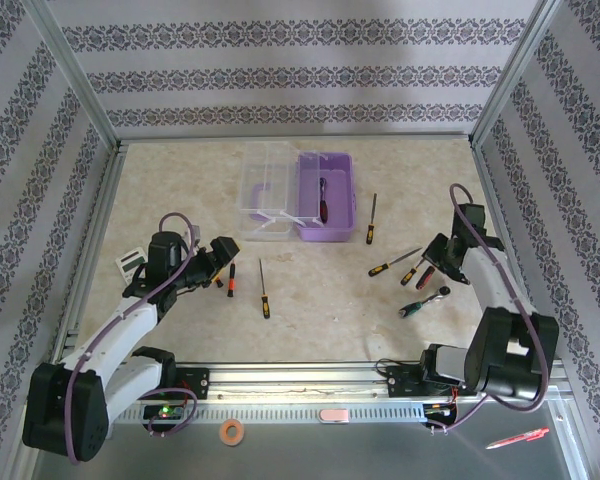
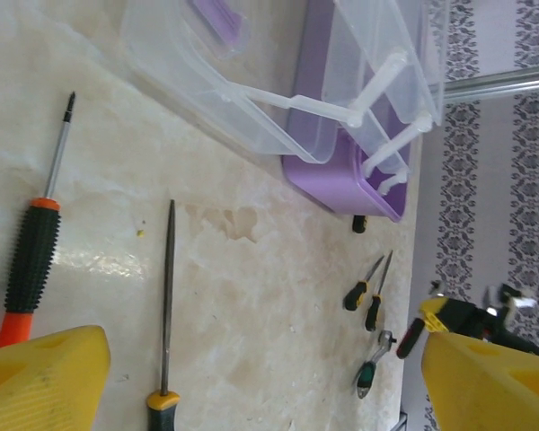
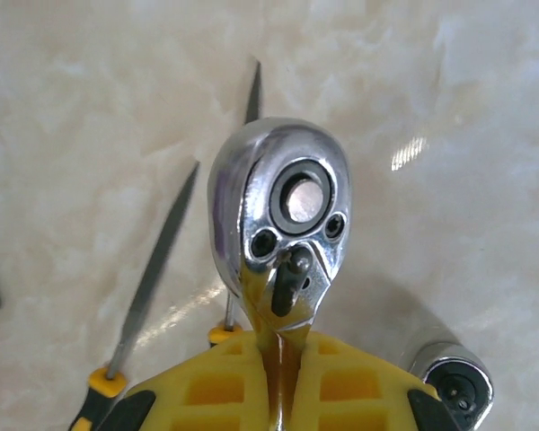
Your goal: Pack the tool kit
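We see the lilac tool case (image 1: 340, 172) open at 12 o'clock on the table (image 1: 180, 180), with its clear lid (image 1: 260, 195) flipped out at its 9 o'clock and one dark-handled tool (image 1: 322, 200) lying inside. The right gripper (image 3: 278, 352) is at 3 o'clock, fingers pressed together and pinching the ratchet wrench (image 3: 278, 211) just under its chrome head, which sticks out past the fingertips. A socket end (image 3: 451, 384) lies at the head's 5 o'clock. The left gripper (image 1: 220, 265) is at 9 o'clock with its yellow fingers (image 2: 40, 377) spread wide, holding nothing. The orange-and-black screwdriver (image 1: 231, 281) sits just at its 3 o'clock and a thin yellow-and-black screwdriver (image 1: 264, 290) lies further out. Another screwdriver (image 1: 373, 220) lies at the case's 4 o'clock.
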